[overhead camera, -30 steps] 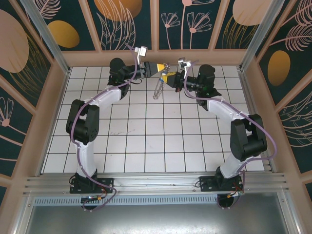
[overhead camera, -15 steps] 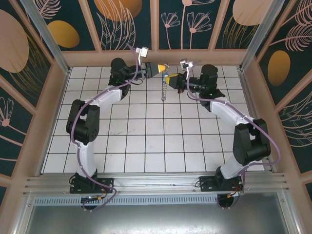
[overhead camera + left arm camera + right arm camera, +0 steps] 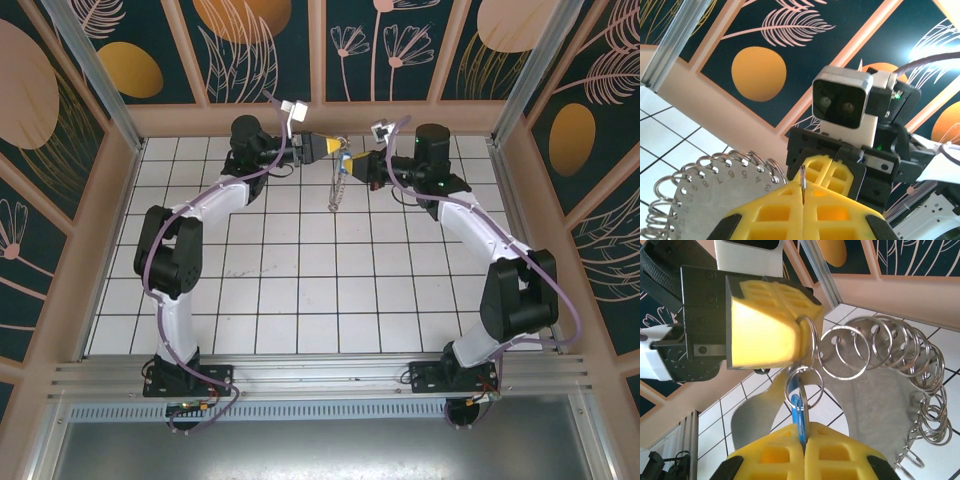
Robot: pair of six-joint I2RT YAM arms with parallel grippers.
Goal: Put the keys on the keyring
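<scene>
Keyring (image 3: 340,184) is hanging farther right than before, left gripper (image 3: 334,147) jaws pinching its top ring; just beside it, right gripper (image 3: 351,161) jaws are pinching the keys (image 3: 799,415).

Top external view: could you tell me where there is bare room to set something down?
Bare: table tiles between left arm and right arm, middle to near edge. Crowded: far edge, where the left gripper, holding the ring cluster, meets the right gripper, holding the blue key.
</scene>
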